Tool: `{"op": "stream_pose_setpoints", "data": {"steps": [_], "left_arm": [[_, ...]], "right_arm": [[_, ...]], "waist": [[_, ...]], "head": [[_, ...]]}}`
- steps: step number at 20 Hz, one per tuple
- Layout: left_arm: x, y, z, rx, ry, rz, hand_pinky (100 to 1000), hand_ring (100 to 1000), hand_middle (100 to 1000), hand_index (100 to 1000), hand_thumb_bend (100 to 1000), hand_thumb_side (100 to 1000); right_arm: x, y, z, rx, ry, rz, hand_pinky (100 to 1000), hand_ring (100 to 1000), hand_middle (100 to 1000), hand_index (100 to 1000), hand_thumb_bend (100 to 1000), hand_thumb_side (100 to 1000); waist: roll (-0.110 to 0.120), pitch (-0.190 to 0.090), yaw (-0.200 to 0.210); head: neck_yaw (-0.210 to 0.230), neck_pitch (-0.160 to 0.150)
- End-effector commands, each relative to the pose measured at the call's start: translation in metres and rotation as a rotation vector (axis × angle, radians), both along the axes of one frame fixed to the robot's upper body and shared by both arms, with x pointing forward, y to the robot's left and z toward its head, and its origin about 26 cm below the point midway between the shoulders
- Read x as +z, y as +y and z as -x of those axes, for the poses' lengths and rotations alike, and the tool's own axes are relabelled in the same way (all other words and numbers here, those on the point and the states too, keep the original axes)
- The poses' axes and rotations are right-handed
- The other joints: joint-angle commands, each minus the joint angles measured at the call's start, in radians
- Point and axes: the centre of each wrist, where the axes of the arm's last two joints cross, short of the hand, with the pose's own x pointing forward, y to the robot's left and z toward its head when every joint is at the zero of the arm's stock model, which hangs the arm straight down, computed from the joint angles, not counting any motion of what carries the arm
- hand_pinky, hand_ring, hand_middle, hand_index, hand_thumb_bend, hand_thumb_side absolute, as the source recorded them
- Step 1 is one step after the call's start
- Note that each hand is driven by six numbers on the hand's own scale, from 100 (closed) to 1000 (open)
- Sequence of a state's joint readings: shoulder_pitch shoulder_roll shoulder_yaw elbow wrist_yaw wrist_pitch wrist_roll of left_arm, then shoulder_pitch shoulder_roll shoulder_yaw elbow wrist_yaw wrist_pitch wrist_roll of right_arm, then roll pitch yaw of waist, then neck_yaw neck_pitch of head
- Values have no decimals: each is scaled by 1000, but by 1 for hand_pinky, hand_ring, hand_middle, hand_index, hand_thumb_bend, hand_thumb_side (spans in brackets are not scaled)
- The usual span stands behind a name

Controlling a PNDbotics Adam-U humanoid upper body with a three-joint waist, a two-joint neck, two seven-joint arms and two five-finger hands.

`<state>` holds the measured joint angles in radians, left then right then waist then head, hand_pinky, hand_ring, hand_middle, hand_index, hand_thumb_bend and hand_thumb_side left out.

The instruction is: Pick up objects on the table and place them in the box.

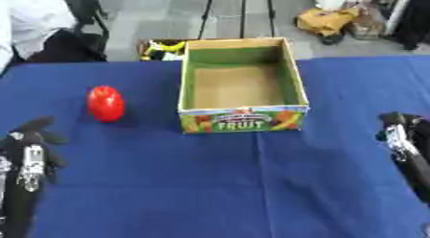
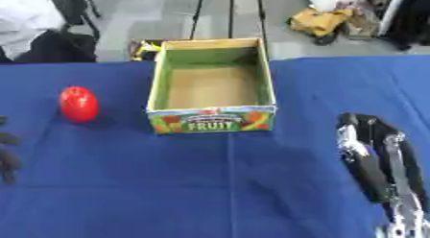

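Red object (image 1: 106, 103) upright, about as wide as tall | left of box (image 1: 242, 86) | both hands seemingly open, holding nothing

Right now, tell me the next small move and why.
Probably reach the left hand toward the red object: it stands on the blue table left of the empty box, nearer that hand. The right hand holds nothing.

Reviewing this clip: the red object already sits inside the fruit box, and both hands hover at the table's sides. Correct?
Not quite. The red object stands on the blue table, left of the fruit box and apart from it, as the left eye view shows. The left hand and right hand do hover at the sides.
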<state>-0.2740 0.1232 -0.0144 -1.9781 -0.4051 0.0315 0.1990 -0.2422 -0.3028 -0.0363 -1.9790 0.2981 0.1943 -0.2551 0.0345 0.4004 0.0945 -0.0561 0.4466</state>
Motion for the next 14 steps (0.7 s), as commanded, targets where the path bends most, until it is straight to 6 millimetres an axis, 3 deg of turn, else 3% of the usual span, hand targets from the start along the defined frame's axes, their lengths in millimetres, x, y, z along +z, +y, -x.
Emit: {"op": "stream_pose_setpoints", "data": {"steps": [1,8,9,14], "left_arm": [[9,2,2,1,-31,-18,257,425,549,815,100,962],[28,11,-2,36,-40,-172,272,463,621,849,100,938],[41,16,-5,58,-69,-244,296,489,664,868,100,891],[84,25,-9,136,-132,-405,311,505,682,874,100,861]], "right_arm": [[8,1,2,6,-30,8,770,602,484,707,100,794],[6,0,3,3,-23,11,770,602,484,706,100,794],[6,0,3,3,-19,13,771,602,485,707,100,793],[3,1,4,8,-15,11,770,602,486,706,100,792]], "waist": [[-2,-20,1],[1,-29,2],[5,-35,1],[16,-57,-14]], "head": [[-1,-12],[-5,2],[-8,13],[1,74]]}}
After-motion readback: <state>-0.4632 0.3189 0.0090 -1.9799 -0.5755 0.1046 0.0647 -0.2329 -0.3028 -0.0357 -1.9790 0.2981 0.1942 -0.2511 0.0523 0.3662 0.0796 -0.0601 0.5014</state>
